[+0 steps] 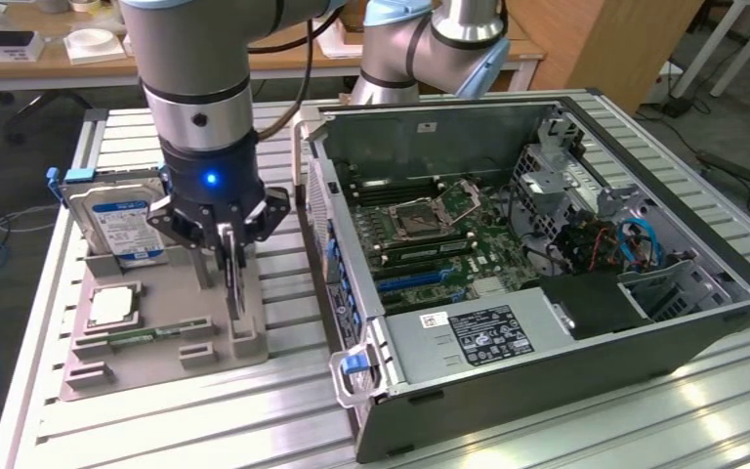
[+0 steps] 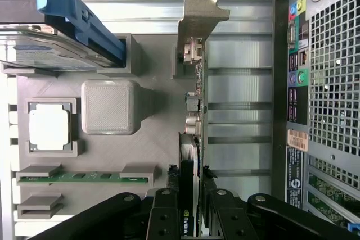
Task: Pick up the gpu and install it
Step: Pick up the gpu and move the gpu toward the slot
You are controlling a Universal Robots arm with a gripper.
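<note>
My fingers (image 2: 164, 214) clamp the gpu (image 2: 194, 122) on its thin board edge. I judge it light, stiff but fragile; the metal bracket (image 2: 199, 15) is sturdier.

The claw (image 2: 188, 198), clamped on the gpu (image 2: 193, 119), has open room above. The upright hard drive (image 1: 121, 225) crowds the exterior view's left; the computer case (image 1: 519, 401) wall rises right, beyond a bare worktop (image 1: 284, 410) strip.
</note>
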